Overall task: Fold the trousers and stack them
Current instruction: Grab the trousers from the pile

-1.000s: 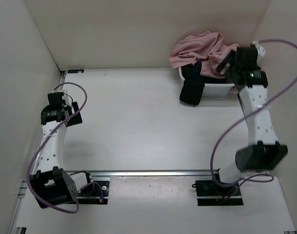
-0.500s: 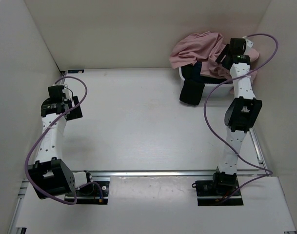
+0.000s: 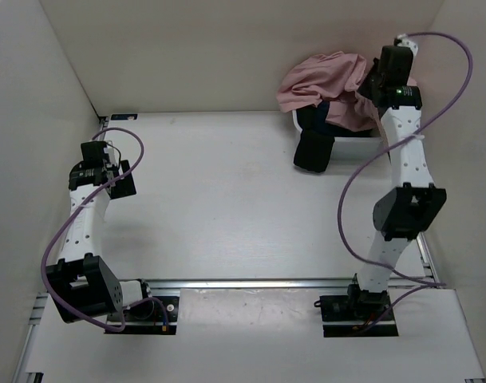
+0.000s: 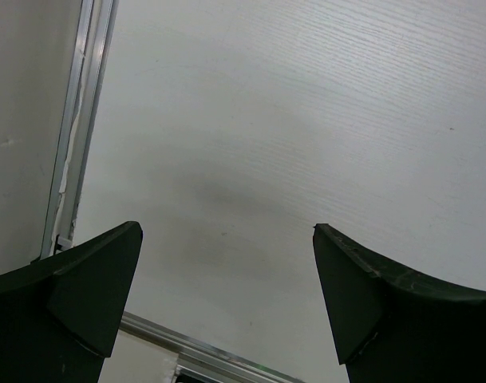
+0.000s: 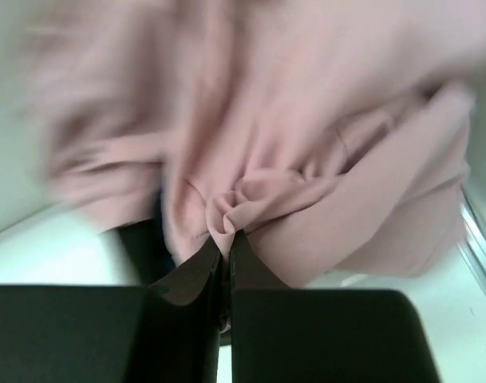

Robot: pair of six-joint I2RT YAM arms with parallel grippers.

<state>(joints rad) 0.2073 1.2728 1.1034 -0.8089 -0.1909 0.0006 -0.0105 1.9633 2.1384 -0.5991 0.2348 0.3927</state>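
Observation:
The dusty-pink trousers [image 3: 322, 80] lie bunched on top of a white bin [image 3: 350, 145] at the back right. My right gripper [image 3: 370, 86] reaches into the heap and is shut on a pinched fold of the pink trousers [image 5: 250, 191]; the black fingers [image 5: 196, 267] meet with fabric bulging just above them. My left gripper [image 3: 115, 177] hovers over bare table at the left, its jaws wide apart with nothing between the fingertips [image 4: 107, 271].
Dark navy garments [image 3: 314, 148] hang over the bin's front left corner and fill it under the pink cloth. White walls close the table at the back and both sides. A metal rail [image 3: 250, 282] runs across the near edge; another rail [image 4: 75, 144] lies by the left gripper.
The right arm stretched farther back over the bin and its gripper went from open to shut on the pink fabric. The left arm barely moved.

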